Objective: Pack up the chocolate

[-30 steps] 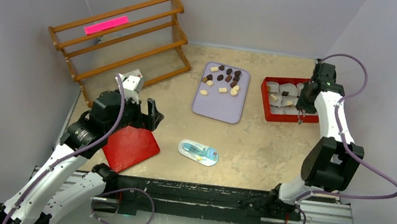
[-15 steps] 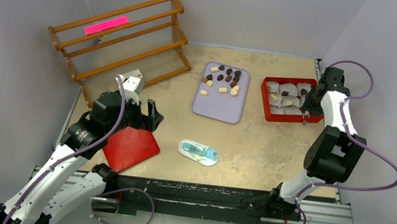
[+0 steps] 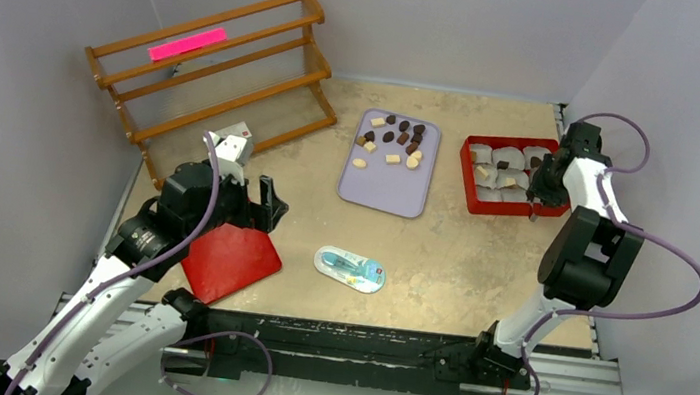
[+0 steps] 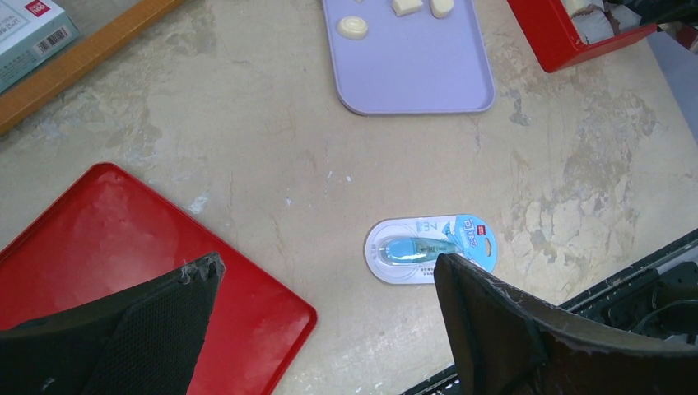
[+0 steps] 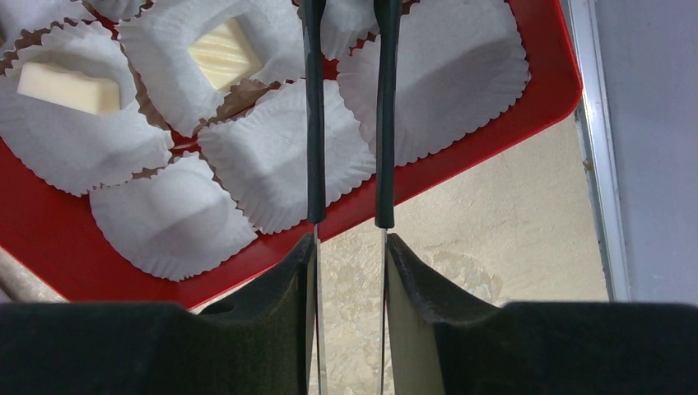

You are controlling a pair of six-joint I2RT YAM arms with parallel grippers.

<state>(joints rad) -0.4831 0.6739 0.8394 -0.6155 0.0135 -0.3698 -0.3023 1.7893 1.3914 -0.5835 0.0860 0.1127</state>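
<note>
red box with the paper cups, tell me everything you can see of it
The red box is a shallow rectangular tray with low walls, smooth like plastic. It lies flat on the table at the far right, beside the lavender tray. White pleated paper cups crowd it edge to edge. At least two hold cream chocolate pieces; some others hold dark ones, and the rest look empty. The right hand hangs over its right side, holding thin tongs, their tips slightly apart; whether they touch it is unclear.
</note>
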